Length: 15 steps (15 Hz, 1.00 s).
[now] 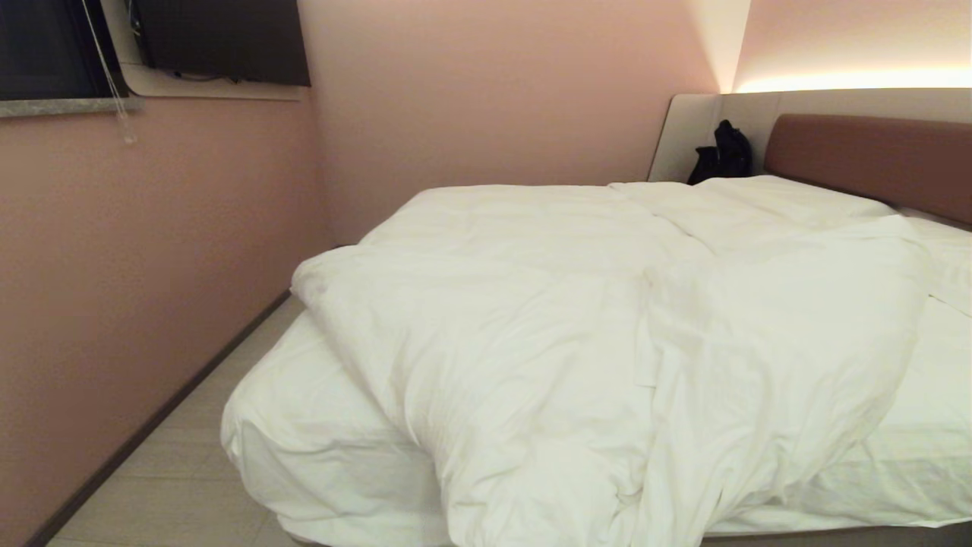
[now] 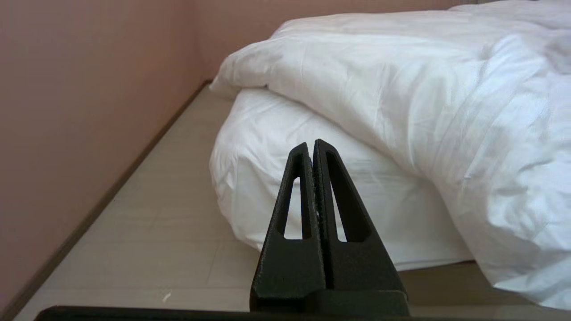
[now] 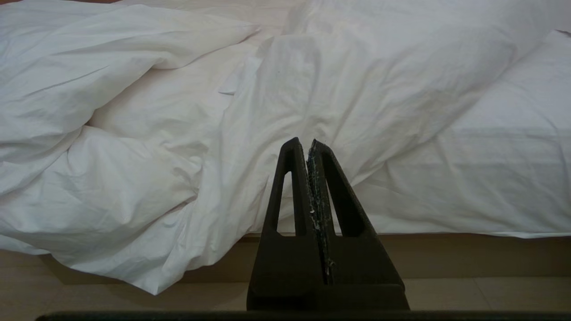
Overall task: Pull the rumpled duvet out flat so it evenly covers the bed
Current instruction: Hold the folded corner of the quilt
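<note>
The puffy white duvet (image 1: 577, 319) lies rumpled and skewed across the bed (image 1: 304, 403), bunched toward the foot, with one fold hanging over the near edge (image 3: 147, 214). The sheeted mattress corner (image 2: 267, 169) shows bare on the left, and the sheet shows bare at the right (image 3: 490, 178). My left gripper (image 2: 311, 143) is shut and empty, a short way off the mattress corner. My right gripper (image 3: 305, 141) is also shut and empty, facing the hanging duvet fold. Neither arm shows in the head view.
A pink wall (image 1: 114, 304) runs close along the bed's left side, leaving a narrow strip of pale floor (image 1: 182, 471). The brown headboard (image 1: 873, 156) stands at the far right, with a dark bag (image 1: 721, 156) beside it. A dark screen (image 1: 228, 38) hangs on the wall.
</note>
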{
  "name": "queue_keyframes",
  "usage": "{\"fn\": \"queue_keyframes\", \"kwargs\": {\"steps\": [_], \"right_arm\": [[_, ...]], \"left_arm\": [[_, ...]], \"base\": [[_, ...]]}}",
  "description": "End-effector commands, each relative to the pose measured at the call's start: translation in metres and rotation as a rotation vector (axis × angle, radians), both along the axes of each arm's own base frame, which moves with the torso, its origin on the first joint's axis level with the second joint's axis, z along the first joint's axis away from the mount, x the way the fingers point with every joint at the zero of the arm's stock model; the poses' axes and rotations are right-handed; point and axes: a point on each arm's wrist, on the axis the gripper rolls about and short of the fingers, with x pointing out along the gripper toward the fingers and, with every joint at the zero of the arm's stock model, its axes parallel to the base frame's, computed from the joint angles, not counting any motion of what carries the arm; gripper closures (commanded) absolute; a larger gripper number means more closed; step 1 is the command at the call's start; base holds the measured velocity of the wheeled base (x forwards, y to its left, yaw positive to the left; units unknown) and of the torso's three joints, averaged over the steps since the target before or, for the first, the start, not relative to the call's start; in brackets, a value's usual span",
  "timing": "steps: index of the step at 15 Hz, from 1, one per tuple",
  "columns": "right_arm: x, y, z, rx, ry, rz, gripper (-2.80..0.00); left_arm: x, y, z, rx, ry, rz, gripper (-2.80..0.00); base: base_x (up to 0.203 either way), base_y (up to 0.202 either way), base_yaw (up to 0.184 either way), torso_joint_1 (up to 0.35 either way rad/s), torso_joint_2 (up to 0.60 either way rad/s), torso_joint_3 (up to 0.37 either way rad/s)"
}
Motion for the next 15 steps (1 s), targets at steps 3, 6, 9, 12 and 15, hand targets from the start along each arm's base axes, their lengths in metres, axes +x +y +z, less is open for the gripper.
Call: {"fn": "queue_keyframes", "kwargs": {"steps": [3, 6, 9, 12, 15], "right_arm": [[0.000, 0.000, 0.000, 0.000, 0.000, 0.000, 0.00], [0.000, 0.000, 0.000, 0.000, 0.000, 0.000, 0.00], [0.000, 0.000, 0.000, 0.000, 0.000, 0.000, 0.00], [0.000, 0.000, 0.000, 0.001, 0.000, 0.000, 0.00], [0.000, 0.000, 0.000, 0.000, 0.000, 0.000, 0.00]], "left_arm": [[0.008, -0.002, 0.028, 0.001, 0.061, -0.075, 0.00], [0.027, -0.003, 0.052, -0.004, 0.153, -0.151, 0.00], [0.061, -0.005, 0.074, -0.016, 0.286, -0.208, 0.00], [0.119, -0.005, 0.089, -0.028, 0.401, -0.225, 0.00], [0.177, -0.006, 0.097, -0.033, 0.442, -0.228, 0.00]], "base": [[0.000, 0.000, 0.000, 0.000, 0.00, 0.000], [0.000, 0.000, 0.000, 0.000, 0.00, 0.000], [0.000, 0.000, 0.000, 0.000, 0.00, 0.000], [0.000, 0.000, 0.000, 0.000, 0.00, 0.000], [0.000, 0.000, 0.000, 0.000, 0.00, 0.000]]}}
